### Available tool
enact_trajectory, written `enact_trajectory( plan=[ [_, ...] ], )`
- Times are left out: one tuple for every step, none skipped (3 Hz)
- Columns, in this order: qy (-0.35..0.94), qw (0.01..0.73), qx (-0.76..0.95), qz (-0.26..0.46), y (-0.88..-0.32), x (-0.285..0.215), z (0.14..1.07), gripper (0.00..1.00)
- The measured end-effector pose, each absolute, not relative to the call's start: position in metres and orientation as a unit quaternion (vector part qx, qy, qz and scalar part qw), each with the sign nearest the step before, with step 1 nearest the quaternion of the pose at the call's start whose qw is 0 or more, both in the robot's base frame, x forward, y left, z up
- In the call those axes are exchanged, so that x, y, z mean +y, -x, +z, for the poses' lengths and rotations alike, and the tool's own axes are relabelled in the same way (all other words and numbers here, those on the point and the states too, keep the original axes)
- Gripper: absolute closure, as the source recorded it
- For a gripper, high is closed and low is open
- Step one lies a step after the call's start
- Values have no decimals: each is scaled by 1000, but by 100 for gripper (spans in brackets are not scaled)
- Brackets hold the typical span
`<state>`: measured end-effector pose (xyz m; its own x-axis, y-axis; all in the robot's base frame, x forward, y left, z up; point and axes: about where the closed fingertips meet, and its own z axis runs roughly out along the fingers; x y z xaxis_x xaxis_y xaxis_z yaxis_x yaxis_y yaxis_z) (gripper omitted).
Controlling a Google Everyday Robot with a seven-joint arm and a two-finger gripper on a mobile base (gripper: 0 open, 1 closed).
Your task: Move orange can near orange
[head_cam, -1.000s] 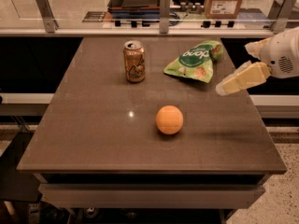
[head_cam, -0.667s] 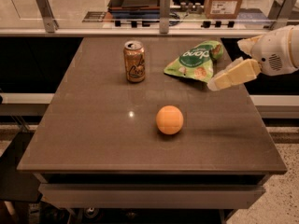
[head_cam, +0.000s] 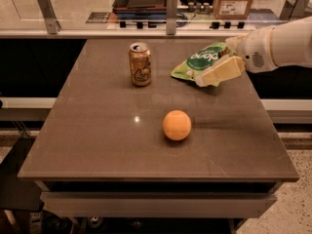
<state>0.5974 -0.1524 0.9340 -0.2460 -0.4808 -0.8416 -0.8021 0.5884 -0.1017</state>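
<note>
A dark surface [head_cam: 92, 145] fills the middle of the frame. From the upper right the robot's white arm [head_cam: 280, 43] reaches in, its gripper [head_cam: 220, 72] hovering over the edge of a green snack bag [head_cam: 197, 62]. The jaws hold nothing visible, and they are parted. The orange can [head_cam: 140, 64] stands upright at upper centre, ungrasped and well apart from the orange [head_cam: 177, 125] at centre. By appearances the approach is under way: grasp, carry and placement are all left to do.
</note>
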Motion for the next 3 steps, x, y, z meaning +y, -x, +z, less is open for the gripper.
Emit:
enact_trajectory(
  plan=[
    [425, 447, 764, 191, -621, -131, 918, 0],
    [436, 447, 753, 210, -641, -107, 911, 0],
    [445, 452, 740, 224, -657, -85, 912, 0]
  ],
)
